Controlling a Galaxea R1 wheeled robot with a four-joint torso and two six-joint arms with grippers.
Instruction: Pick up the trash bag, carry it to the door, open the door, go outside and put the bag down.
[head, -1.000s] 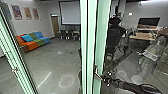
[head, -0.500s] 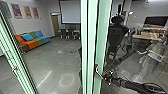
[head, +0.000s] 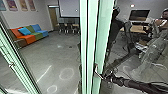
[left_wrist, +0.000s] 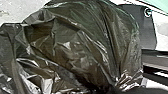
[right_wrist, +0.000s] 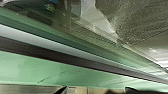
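Note:
In the head view, my right gripper (head: 107, 76) is at the silver handle (head: 98, 72) on the green-edged glass door (head: 103, 32); whether it grips the handle is unclear. The door's pale green edge and dark seams run across the right wrist view, where the door edge (right_wrist: 45, 67) is close to the camera. The black trash bag (left_wrist: 72, 47) looks large, shiny and crumpled in the left wrist view. Its plastic gathers into tight folds near my left gripper (left_wrist: 110, 89), which is shut on it, though its tips are largely hidden by dark plastic.
Another green frame (head: 18, 65) stands at the left. Beyond are grey floor (head: 53, 60), a colourful sofa (head: 30, 37), chairs (head: 68, 28) and a hanging screen (head: 69, 8). Through glass on the right show a desk (head: 135, 29), a monitor (head: 139, 15) and a person (head: 150, 51).
The head camera has shifted slightly, and the scene seen through or mirrored in the right-hand glass has changed. My right gripper stays beside the handle.

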